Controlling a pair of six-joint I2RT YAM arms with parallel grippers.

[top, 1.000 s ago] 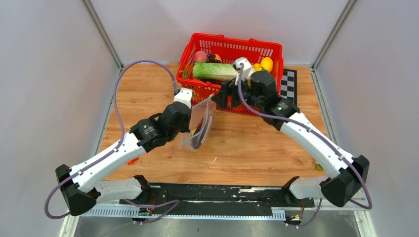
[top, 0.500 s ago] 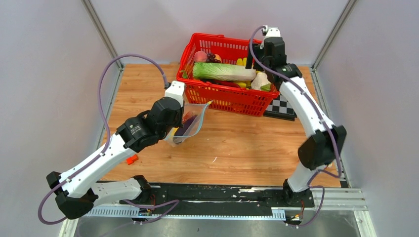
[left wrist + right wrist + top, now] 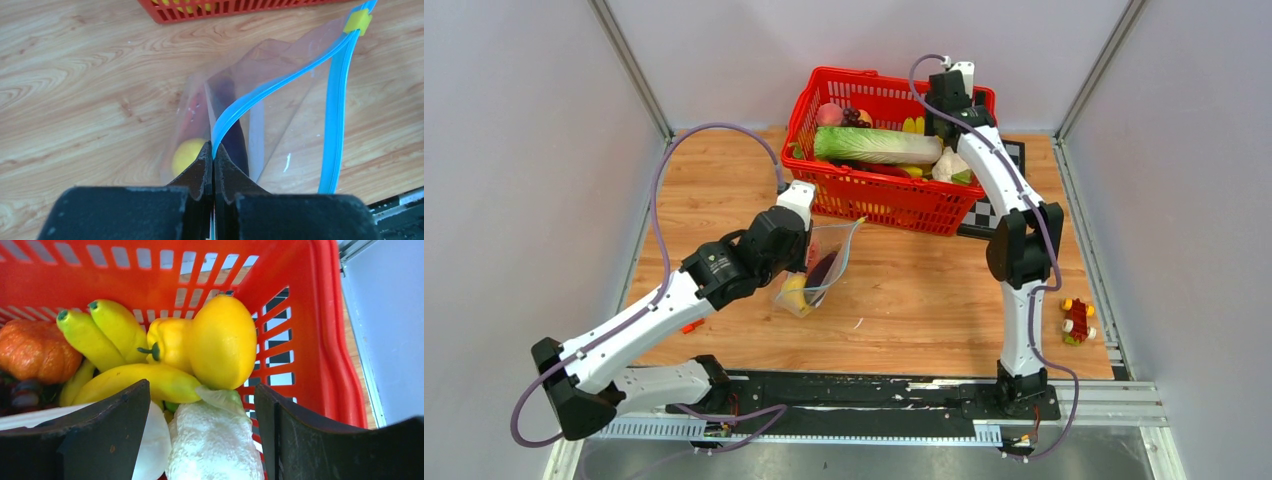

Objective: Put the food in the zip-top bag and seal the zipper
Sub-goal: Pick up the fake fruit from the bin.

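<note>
Clear zip-top bag hung open-mouthed over the wooden table, a yellow fruit inside. The left gripper pinched its blue zipper. The right gripper hung wide and empty above the red basket.

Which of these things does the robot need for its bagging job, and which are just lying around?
For the job: zip-top bag, its blue zipper, the yellow fruit inside it, bananas and round yellow fruit in the red basket, left gripper shut on the bag, right gripper open above the basket.

Just lying about: cabbage, cauliflower, checkerboard, small red-and-yellow toy.
</note>
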